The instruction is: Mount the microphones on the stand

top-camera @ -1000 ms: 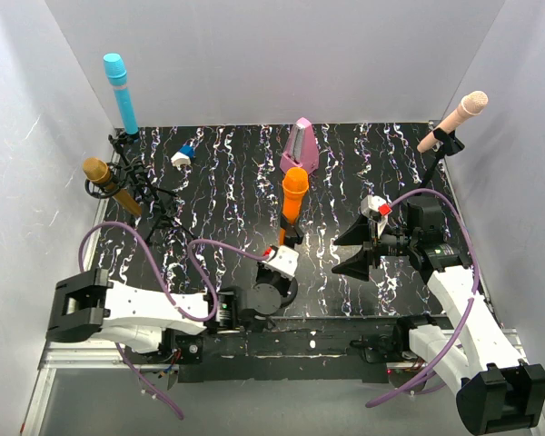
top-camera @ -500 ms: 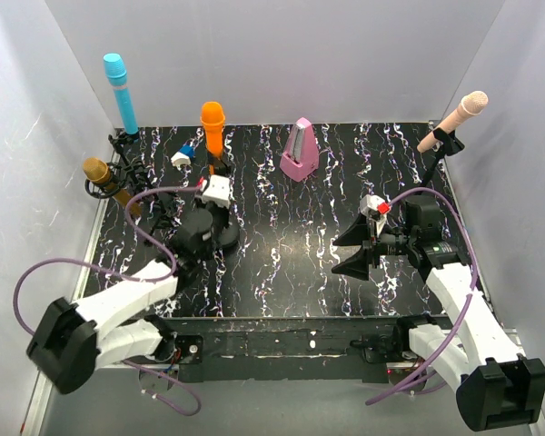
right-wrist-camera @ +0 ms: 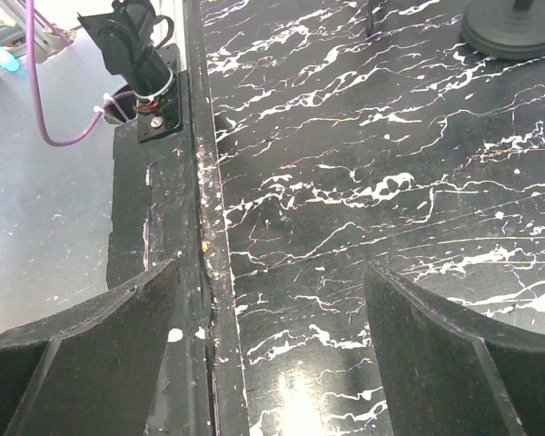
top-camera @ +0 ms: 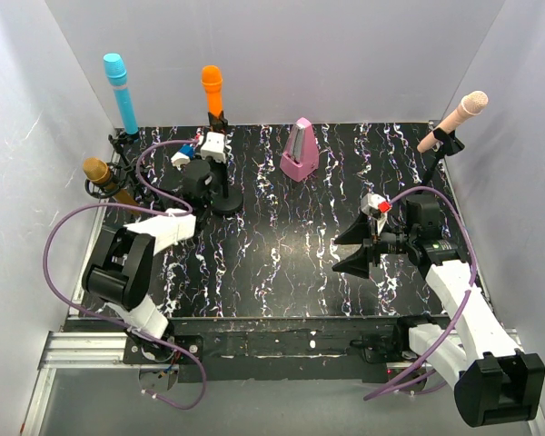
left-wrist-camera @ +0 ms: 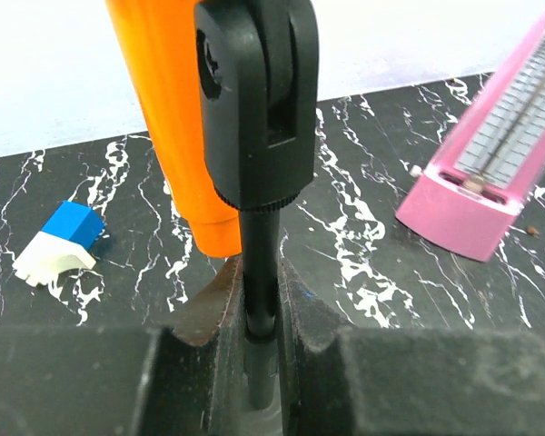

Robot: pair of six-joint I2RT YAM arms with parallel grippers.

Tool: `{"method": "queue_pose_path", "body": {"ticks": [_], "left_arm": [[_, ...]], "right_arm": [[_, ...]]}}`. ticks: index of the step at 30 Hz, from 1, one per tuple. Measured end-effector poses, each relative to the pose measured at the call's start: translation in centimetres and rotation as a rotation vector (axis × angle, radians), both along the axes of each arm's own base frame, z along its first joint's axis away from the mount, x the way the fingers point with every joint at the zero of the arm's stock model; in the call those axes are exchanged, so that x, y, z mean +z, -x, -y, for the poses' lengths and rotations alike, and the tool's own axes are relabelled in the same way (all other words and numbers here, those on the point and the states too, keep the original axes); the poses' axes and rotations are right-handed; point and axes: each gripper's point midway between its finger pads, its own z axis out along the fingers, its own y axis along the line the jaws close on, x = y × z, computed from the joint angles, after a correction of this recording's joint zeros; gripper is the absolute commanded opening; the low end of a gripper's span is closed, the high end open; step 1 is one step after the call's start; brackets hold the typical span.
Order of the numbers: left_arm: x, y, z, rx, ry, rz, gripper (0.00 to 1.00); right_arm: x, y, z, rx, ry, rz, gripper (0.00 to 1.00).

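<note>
The orange microphone [top-camera: 211, 88] stands upright in the black clip [left-wrist-camera: 254, 91] of a thin stand with a round base [top-camera: 225, 202], at the back left. My left gripper [top-camera: 209, 162] is shut on the stand's pole [left-wrist-camera: 260, 272], just below the clip; in the left wrist view the orange microphone [left-wrist-camera: 177, 118] sits behind the clip. The cyan microphone [top-camera: 121, 91], the gold one [top-camera: 104, 180] and the pale pink one [top-camera: 454, 118] each sit on a stand. My right gripper [top-camera: 352, 247] hangs open over the mat, with nothing between its fingers [right-wrist-camera: 436, 354].
A pink metronome [top-camera: 300, 150] stands at the back middle, right of the orange microphone's stand. A small blue-and-white block [top-camera: 182, 156] lies near the left stands. The mat's front edge and black rail [right-wrist-camera: 177, 227] run under my right gripper.
My left arm has carried the orange microphone and its stand from the middle of the mat to the back left. The right arm has hardly moved.
</note>
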Motion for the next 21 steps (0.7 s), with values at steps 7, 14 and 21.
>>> {"method": "queue_pose_path", "body": {"ticks": [7,14,21], "left_arm": [[-0.2,-1.7,-1.6,0.017,0.058,0.014,0.16],[-1.4,0.2,-1.5,-0.012,0.084,-0.017,0.51],[0.3,3.1,-1.2,-0.07,0.116,-0.024,0.83]], "right_arm": [[-0.2,-0.2,0.1,-0.004,0.0,-0.009,0.88],[-0.1,-0.5,0.3,-0.014,-0.005,-0.004,0.88],[-0.2,-0.7,0.7,-0.029,-0.012,-0.003,0.89]]}}
